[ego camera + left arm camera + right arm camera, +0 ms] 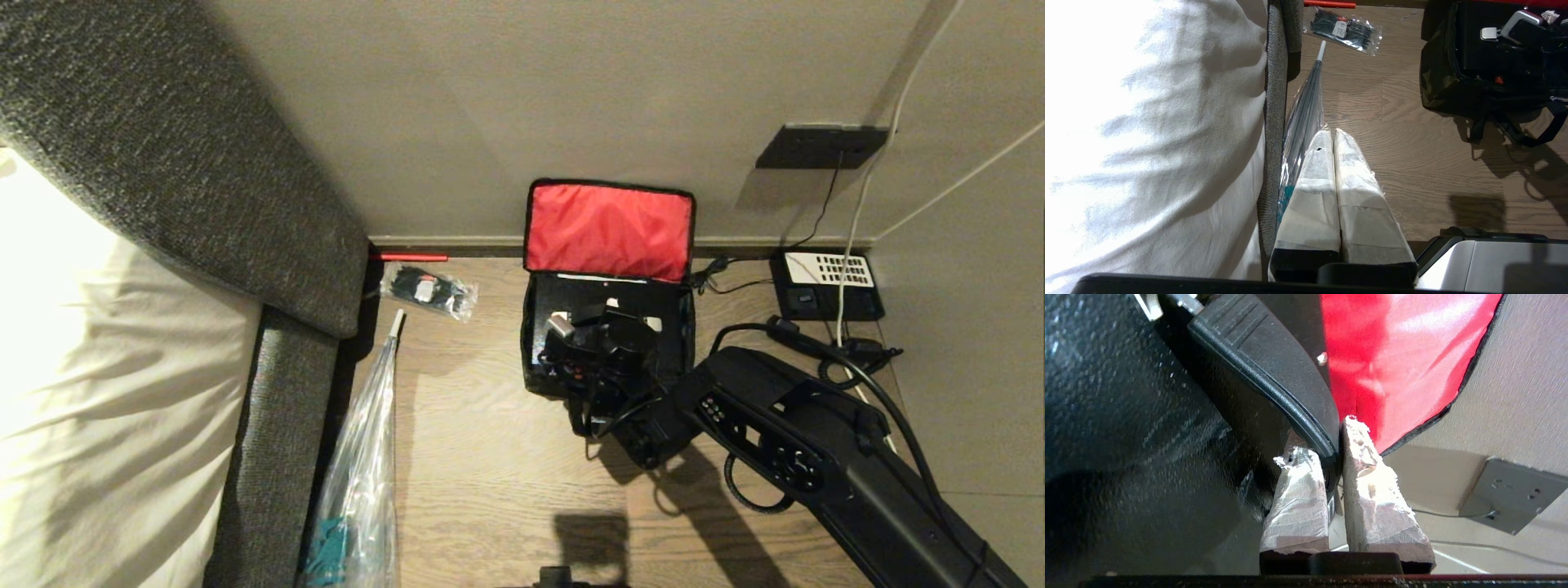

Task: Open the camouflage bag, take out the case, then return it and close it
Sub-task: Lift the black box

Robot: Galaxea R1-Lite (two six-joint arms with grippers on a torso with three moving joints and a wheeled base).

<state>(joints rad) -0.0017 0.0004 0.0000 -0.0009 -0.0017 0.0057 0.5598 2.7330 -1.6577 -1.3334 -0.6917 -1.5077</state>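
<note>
Camouflage bag [608, 327]: on the wooden floor [473, 457] against the wall, unzipped, red-lined lid [608, 229] propped upright; opening step judged complete. Case [1147, 416]: black, lying in the bag's mouth, its handle [1274, 371] pinched in the right pincer [1333, 445]; whether outbound or inbound cannot be told, and closing remains. Left pincer [1331, 141]: fingers together, empty, parked near the bed [1147, 122].

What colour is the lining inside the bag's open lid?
Red; the lid lining of the bag shows best in the head view.
</note>
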